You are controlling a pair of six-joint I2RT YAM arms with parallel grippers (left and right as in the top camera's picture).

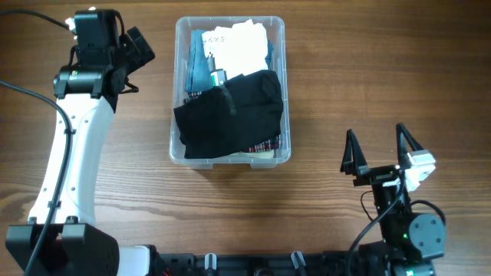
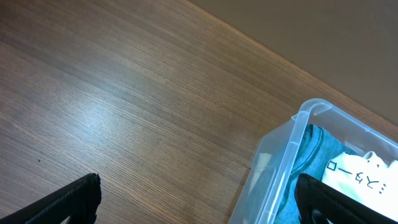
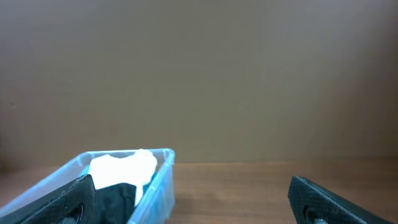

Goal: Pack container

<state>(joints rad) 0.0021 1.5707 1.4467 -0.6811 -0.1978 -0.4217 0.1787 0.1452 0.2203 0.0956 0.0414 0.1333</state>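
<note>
The clear plastic container stands at the table's middle back, full of folded clothes: a black garment on top at the front, a white printed cloth and teal fabric at the back. My left gripper is open and empty, left of the container's far corner; its view shows the container corner. My right gripper is open and empty, near the front right, apart from the container.
The wooden table surrounds the container. The left arm's white link runs along the left side. Black cables lie at the far left. A brown wall stands behind the table.
</note>
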